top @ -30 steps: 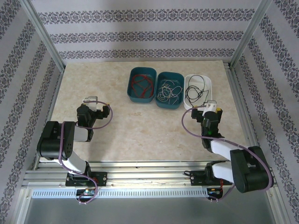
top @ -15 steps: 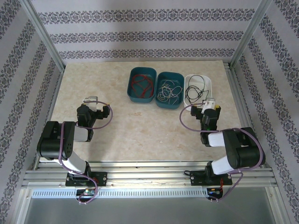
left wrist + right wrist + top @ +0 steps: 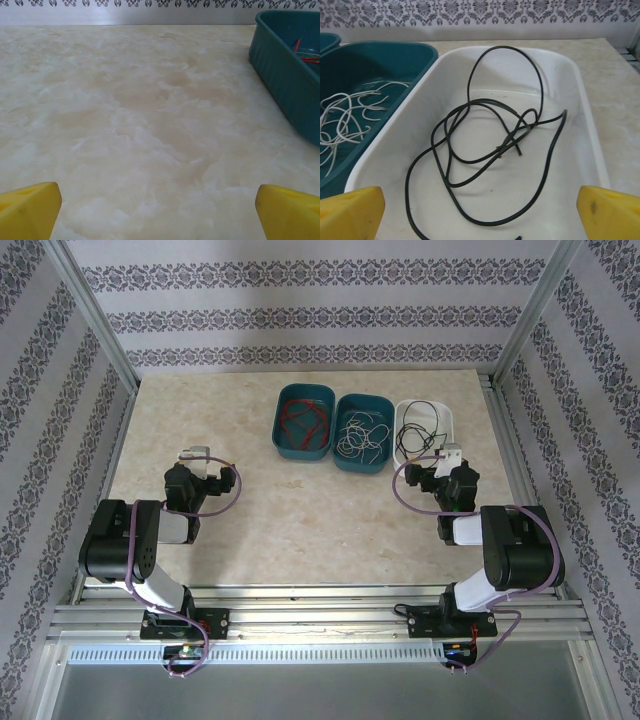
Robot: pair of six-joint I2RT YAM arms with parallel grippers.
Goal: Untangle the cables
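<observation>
Three trays in a row on worktop (image 3: 125, 125): red cables (image 3: 303, 418) in left teal tray (image 3: 300, 454), white cables (image 3: 350, 117) in middle teal tray (image 3: 385, 47), one black cable (image 3: 485, 145) coiled loosely along white tray (image 3: 590, 150). Left pincer (image 3: 157, 210) spread wide, empty, over bare worktop. Right pincer (image 3: 480, 212) equally wide, empty, at the white tray's near end.

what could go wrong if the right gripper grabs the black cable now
1. The thin black cable crosses itself in several loops; pulling one strand might tighten the tangle or lift it all out.
2. The open right gripper sits close to the near rim of the white plastic tray; advancing low could shove it.
</observation>
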